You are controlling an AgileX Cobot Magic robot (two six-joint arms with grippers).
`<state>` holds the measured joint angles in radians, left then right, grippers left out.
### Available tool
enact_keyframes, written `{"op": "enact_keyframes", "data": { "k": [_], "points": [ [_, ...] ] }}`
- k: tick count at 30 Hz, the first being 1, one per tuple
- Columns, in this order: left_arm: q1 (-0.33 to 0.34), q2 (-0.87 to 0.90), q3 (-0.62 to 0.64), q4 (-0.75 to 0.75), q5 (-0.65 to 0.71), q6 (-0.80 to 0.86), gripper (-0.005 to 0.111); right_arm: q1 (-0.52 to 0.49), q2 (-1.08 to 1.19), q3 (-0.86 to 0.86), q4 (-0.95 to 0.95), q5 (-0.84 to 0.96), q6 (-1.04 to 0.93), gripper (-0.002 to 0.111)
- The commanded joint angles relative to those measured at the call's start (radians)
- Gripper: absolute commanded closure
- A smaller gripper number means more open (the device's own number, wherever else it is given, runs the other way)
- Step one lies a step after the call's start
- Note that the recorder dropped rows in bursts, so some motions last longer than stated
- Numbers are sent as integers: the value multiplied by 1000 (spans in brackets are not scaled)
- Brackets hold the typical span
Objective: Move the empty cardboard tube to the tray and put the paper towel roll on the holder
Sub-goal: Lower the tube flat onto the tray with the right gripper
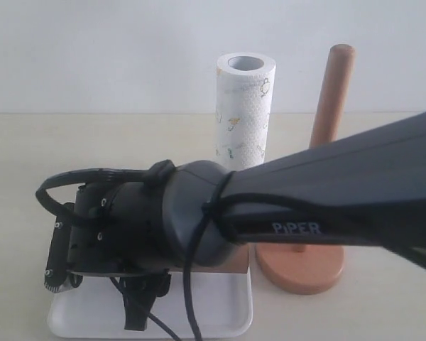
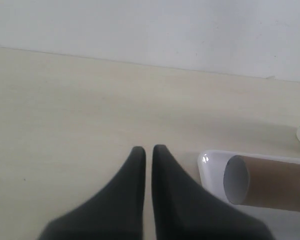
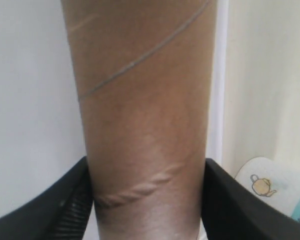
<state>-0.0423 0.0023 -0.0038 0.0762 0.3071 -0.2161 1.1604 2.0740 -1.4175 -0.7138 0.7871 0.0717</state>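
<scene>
Brown cardboard fills my right wrist view. The empty cardboard tube [image 3: 145,100] runs straight through the right gripper [image 3: 147,200], and its two black fingers [image 3: 72,205] press against opposite sides of the tube, so I read that gripper as clamped on it. The white tray [image 3: 35,150] shows beneath the tube on one side. On the other side I see a strip of its rim and then the pale table [image 3: 260,75].

From the left wrist camera I see the tube lying level over the tray, its open end just inside a rounded corner. I cannot tell whether it rests on the tray floor or hangs just above it. The left gripper [image 2: 147,152] sits high over bare table, near that corner but apart from it. Its fingertips are drawn together with nothing between them.

In the exterior view the right arm [image 1: 341,192] reaches across from the right and covers most of the tray, so the grip itself is hidden there. The paper towel roll [image 1: 243,114] stands upright on the table behind the arm, its hollow core facing up. Just to its right stands the holder [image 1: 331,92], its wooden rod bare and its round disc base beside the tray's right edge. Roll and rod are close together but not touching.
</scene>
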Motion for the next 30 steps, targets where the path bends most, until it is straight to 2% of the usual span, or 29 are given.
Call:
{"op": "enact_keyframes", "data": {
  "k": [1, 13, 15, 21, 30],
  "points": [
    [3, -2, 4, 3, -1, 1, 103, -4, 8, -6, 13, -31, 6, 109],
    [3, -2, 4, 3, -1, 1, 103, -4, 41, -6, 16, -9, -2, 108],
    [3, -2, 4, 3, -1, 1, 103, -4, 41, -6, 16, -7, -2, 104],
    [3, -2, 4, 3, -1, 1, 103, -4, 41, -6, 16, -12, -2, 70],
    [3, -2, 4, 3, -1, 1, 103, -4, 41, -6, 24, -15, -12, 66]
  ]
}}
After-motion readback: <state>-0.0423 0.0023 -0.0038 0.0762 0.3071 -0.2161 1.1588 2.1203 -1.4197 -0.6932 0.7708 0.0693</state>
